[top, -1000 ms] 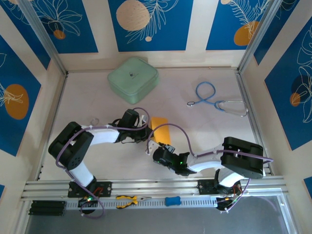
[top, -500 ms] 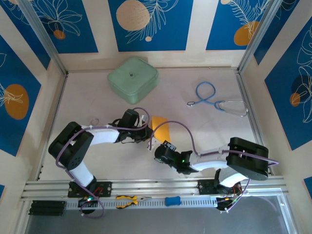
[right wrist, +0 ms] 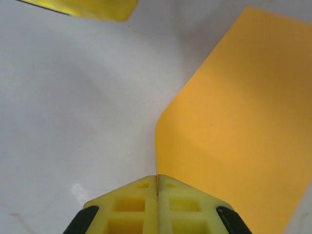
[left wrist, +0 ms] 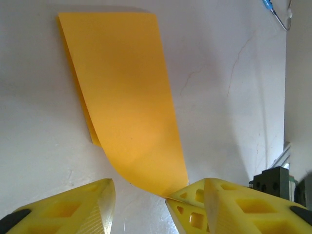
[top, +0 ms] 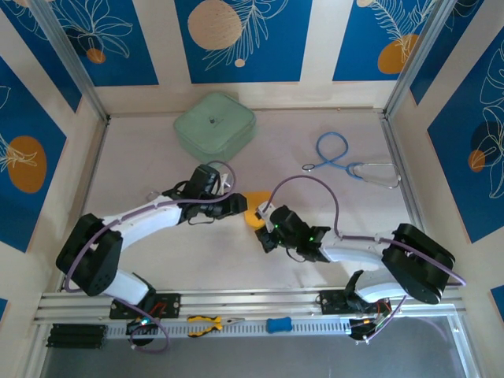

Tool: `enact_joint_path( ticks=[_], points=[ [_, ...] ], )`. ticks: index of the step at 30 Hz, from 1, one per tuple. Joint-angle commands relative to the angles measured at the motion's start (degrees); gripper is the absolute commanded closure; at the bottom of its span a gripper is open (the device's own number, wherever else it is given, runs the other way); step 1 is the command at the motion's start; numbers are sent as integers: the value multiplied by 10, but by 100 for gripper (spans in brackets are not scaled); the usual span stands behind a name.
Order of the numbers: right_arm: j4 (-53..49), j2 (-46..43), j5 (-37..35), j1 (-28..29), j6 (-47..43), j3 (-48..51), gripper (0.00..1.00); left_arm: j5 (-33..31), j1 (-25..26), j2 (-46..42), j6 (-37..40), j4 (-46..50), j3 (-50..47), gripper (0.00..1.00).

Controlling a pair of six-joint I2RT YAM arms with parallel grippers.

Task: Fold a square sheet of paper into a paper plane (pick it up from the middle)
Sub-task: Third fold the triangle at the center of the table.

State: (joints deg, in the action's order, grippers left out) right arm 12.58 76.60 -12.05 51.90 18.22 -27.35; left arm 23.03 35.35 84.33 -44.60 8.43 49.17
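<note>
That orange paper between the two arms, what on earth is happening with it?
Two robot arms are working on the square sheet of paper in the middle of the table. The right gripper is shut on one edge of it. The left gripper is open, its fingers on either side of the sheet's near corner. The paper looks folded over once, with two layers along one edge. It is not a plane yet.
</note>
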Motion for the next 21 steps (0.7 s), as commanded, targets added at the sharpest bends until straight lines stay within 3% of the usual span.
enact_joint_path(
  ticks=[1,9,21],
  points=[
    [-11,-6,150,-30,64,-3,98,-10,-6,-2,33,49,17,51],
    [-69,30,280,-75,91,-56,99,23,-10,41,54,48,61,66],
    [-15,54,290,-94,116,-32,99,86,-10,170,70,28,146,85]
  ],
)
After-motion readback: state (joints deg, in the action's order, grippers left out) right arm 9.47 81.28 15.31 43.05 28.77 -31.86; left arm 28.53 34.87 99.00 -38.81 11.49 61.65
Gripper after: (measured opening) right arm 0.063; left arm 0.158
